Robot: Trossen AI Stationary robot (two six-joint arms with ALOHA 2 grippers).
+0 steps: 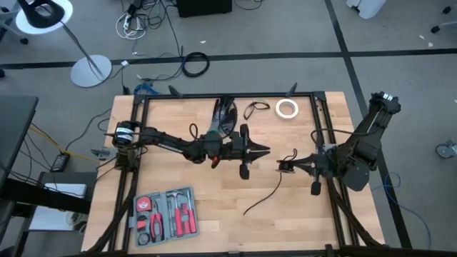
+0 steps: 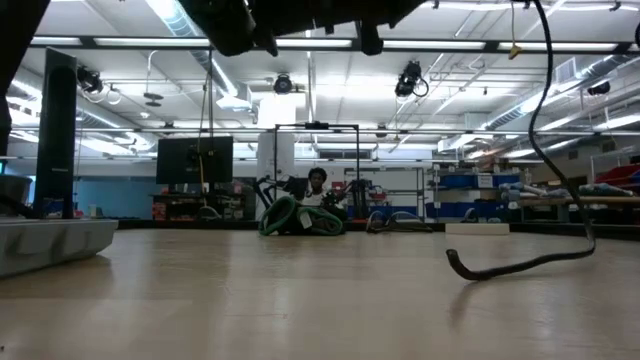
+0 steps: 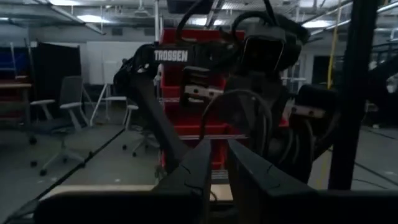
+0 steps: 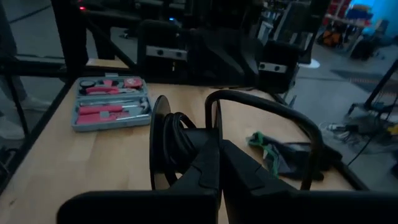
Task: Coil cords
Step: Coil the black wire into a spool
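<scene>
My right gripper [image 1: 287,166] hovers over the table's right half, shut on a compact round black cord bundle [image 4: 169,146]. A stiff arc of the same cord [image 4: 273,106] rises beside the fingers. The bundle's loose tail [image 2: 548,140] hangs down, and its end [image 1: 258,202] lies on the wood. A small loose cord loop [image 1: 255,109] lies flat near the far edge. My left gripper [image 1: 265,150] hangs at mid-table, pointing at the right gripper. Its fingers [image 3: 199,168] stand a narrow gap apart with nothing seen between them. My right gripper pinches the round bundle by the thin rim of one side disc of its spool between its two fingers. The fingers themselves hide the exact spot. They come nearly level from the table's right side. The bundle stands on edge, lifted clear, and only the tail's end [image 2: 490,268] lies on the table.
A grey case of red-handled tools [image 1: 166,214] lies at the near left. A white tape roll [image 1: 287,108] and a dark green-black cloth [image 1: 224,114] lie at the far edge. Black frame rails [image 1: 323,121] border the table. A thicker cable ring [image 1: 194,64] lies on the floor beyond.
</scene>
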